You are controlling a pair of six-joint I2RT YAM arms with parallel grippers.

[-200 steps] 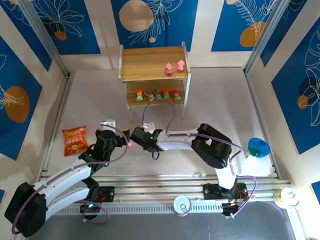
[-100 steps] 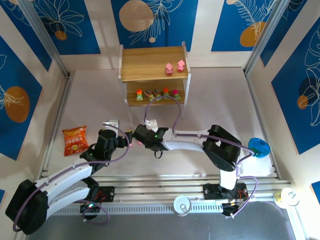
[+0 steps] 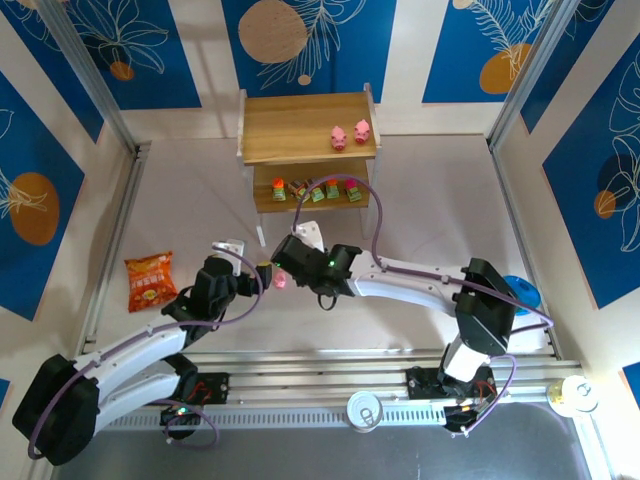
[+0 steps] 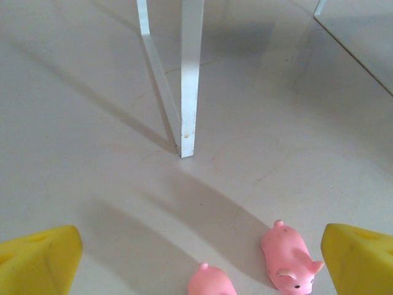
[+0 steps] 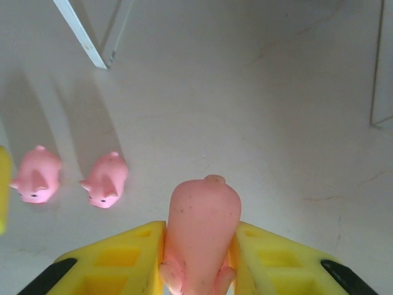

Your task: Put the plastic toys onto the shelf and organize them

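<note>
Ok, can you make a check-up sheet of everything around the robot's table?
Surface: pale tabletop, no spills seen.
Job's things: two-tier wooden shelf holds two pink plastic pigs on top, five blocky plastic toys below; two loose pink pigs lie on the tabletop.
Clutter: orange snack bag left, blue bowl right.
Pincers: left pincer open near the loose pigs; right pincer shut on a fifth pink pig.
Cables: purple cable arches near the shelf front.
Surroundings: blue leaf-print wall panels.
</note>
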